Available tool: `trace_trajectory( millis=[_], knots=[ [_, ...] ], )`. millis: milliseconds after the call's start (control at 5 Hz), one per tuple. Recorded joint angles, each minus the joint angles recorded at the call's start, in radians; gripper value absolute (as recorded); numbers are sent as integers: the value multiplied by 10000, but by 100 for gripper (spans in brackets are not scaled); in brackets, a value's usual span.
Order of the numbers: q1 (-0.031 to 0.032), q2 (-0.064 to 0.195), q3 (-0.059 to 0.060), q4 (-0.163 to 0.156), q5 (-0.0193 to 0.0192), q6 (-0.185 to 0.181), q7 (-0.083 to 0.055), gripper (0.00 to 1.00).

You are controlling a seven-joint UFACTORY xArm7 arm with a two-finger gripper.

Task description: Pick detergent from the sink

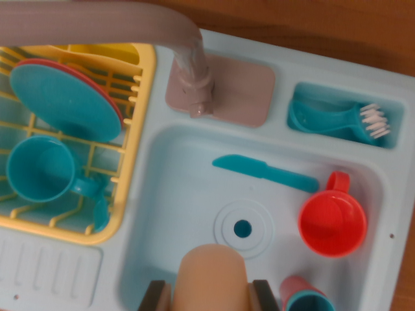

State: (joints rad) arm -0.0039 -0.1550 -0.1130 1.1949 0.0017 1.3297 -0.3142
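Observation:
The detergent bottle [213,275], a rounded peach-coloured shape, sits at the bottom edge of the wrist view, over the near part of the pale blue sink basin [175,194]. My gripper [211,299] has a dark finger pressed against each side of the bottle, so it is shut on it. Only the finger tips [155,297] show, and the bottle's lower end is cut off by the frame.
In the basin lie a teal knife [262,172], a red cup [332,223] and a pink-and-teal item [305,297], around the drain [242,228]. A mauve faucet [189,68] arches above. A yellow rack [139,129] with a teal plate [65,100] and cup [42,170] stands left. A brush [343,120] lies in its tray.

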Motion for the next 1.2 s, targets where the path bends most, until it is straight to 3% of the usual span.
trace_trajectory(
  millis=[200, 400, 600, 800, 1000, 1200],
  knots=[
    [0, 0, 0, 0, 0, 0, 0, 100],
    [2, -98, 3, 234, -16, 330, 17, 100],
    [2, -98, 3, 234, -16, 330, 17, 100],
    [3, -189, 6, 452, -31, 640, 33, 100],
    [3, -189, 6, 452, -31, 640, 33, 100],
    [5, -265, 9, 635, -44, 898, 46, 100]
  ],
)
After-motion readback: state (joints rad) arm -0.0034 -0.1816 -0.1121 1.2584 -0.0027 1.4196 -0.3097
